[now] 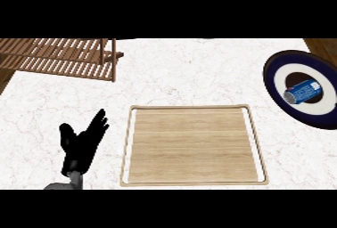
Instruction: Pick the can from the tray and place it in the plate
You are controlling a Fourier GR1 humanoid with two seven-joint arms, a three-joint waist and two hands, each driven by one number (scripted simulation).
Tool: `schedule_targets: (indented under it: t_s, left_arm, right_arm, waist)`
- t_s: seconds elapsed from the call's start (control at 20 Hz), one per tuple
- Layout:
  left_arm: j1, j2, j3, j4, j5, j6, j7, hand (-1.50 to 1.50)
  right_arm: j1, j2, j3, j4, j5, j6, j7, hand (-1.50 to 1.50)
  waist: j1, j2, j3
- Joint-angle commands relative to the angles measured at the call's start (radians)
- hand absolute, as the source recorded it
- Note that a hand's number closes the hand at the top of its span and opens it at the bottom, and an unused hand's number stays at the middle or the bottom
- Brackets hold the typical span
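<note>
A blue can (302, 91) lies on its side in the dark brown centre of a dark blue plate (279, 71) at the right edge of the counter. The square wooden tray (194, 144) in the middle holds nothing. My left hand (80, 146) rests open at the lower left, fingers straight and pointing up, just left of the tray. No right hand shows in the view.
A slatted wooden rack (59, 57) stands at the back left of the white marble counter (191, 71). Brown wood shows at the top right corner (324, 44).
</note>
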Motion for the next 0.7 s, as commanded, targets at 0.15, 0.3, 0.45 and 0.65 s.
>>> schedule_targets:
  t_s: [0.15, 0.3, 0.45, 0.65]
  left_arm:
    - [0.044, -0.021, 0.0, -0.005, -0.005, -0.007, -0.031, 0.0]
    - [0.011, -0.029, -0.016, -0.067, -0.037, 0.033, 0.05, 0.0]
    - [0.074, -0.026, -0.011, -0.054, -0.033, -0.002, -0.009, 0.0]
    - [0.034, 0.016, 0.046, -0.076, -0.018, -0.035, 0.043, 0.0]
  right_arm:
    - [0.101, 0.026, -0.025, 0.153, -0.055, 0.248, -0.223, -1.5]
    - [0.155, 0.037, 0.021, 0.12, -0.01, 0.205, -0.218, -1.5]
    - [0.248, 0.064, 0.045, 0.022, -0.005, 0.186, -0.204, -1.5]
    - [0.253, 0.087, 0.073, 0.031, 0.007, 0.162, -0.215, -1.5]
  waist:
    - [0.002, -0.005, -0.004]
    - [-0.001, -0.007, -0.005]
    - [-0.005, -0.008, -0.005]
    - [-0.003, -0.007, -0.005]
